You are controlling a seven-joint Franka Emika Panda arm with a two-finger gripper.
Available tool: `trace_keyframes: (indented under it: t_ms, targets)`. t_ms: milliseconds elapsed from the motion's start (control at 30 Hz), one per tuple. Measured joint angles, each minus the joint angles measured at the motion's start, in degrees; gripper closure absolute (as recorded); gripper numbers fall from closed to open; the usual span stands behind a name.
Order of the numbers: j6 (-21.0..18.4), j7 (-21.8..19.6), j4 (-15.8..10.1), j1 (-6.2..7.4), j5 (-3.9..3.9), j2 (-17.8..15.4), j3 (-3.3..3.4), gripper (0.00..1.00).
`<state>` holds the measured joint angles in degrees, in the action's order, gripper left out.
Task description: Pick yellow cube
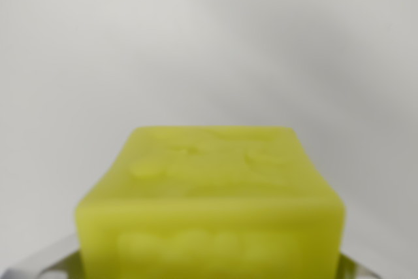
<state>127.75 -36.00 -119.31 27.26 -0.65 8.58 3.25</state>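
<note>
A yellow cube (210,194) fills the lower middle of the wrist view, very close to the camera and blurred. Raised marks show on its top face and on its near face. My gripper (209,271) sits at the bottom edge of the picture. Only pale slivers of its fingers (46,262) show, one against the cube's left side and one against its right side. The jaws look closed on the cube. The cube's underside and most of the fingers are hidden.
Behind the cube there is only a plain pale grey surface (209,44) with soft shadows. No other objects or edges are in view.
</note>
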Motion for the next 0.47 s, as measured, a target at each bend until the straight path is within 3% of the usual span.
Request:
trace_keyframes:
  t_ms: [467]
  targets:
    - [-1.5, 0.0, 0.7, 0.0, 0.07, -0.8, 0.0, 1.0]
